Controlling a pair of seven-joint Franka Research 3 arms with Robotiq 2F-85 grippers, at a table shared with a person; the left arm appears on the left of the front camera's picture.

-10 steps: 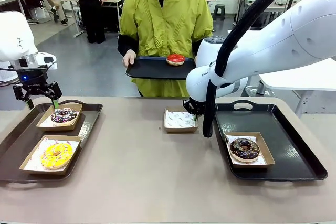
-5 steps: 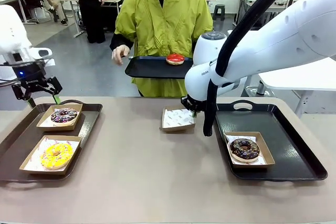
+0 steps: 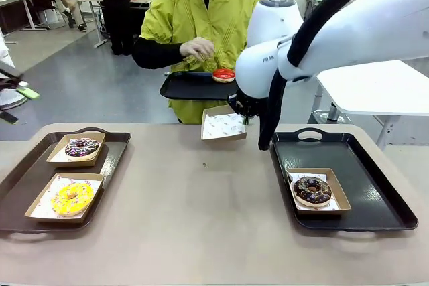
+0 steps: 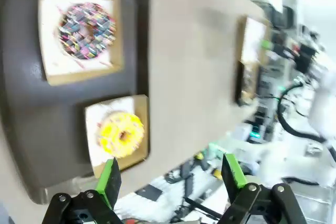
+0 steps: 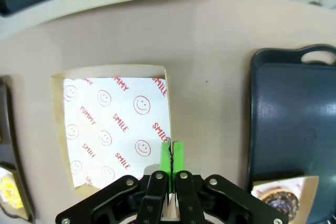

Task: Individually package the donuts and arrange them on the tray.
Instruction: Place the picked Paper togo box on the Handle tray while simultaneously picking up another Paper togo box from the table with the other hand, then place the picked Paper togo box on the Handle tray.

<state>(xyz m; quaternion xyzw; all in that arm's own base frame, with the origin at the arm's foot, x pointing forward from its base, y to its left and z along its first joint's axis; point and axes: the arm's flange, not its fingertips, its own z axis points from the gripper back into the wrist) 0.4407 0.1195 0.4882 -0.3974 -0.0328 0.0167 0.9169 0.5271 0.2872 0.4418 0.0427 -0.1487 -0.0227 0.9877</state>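
My right gripper (image 3: 246, 120) (image 5: 170, 153) is shut on the edge of an empty cardboard box (image 3: 223, 126) (image 5: 114, 124) lined with printed paper, and holds it tilted above the table. Just behind it, the person holds a black tray (image 3: 188, 88) carrying the red donut (image 3: 224, 75), one hand (image 3: 198, 47) close over it. The sprinkled chocolate donut (image 3: 82, 147) (image 4: 86, 29) and the yellow donut (image 3: 72, 197) (image 4: 122, 132) sit in boxes on my left tray (image 3: 114, 155). The dark chocolate donut (image 3: 312, 190) is boxed on the right tray (image 3: 375, 195). My left gripper (image 3: 17, 104) (image 4: 170, 177) is open, high at the far left.
The bare table surface (image 3: 194, 212) lies between the two trays. A white table (image 3: 375, 85) stands behind on the right. People sit and stand farther back in the room.
My right gripper has lifted the empty box off the table and carried it up toward the person's tray. The person's hand moved over to the red donut. My left arm swung away leftward.
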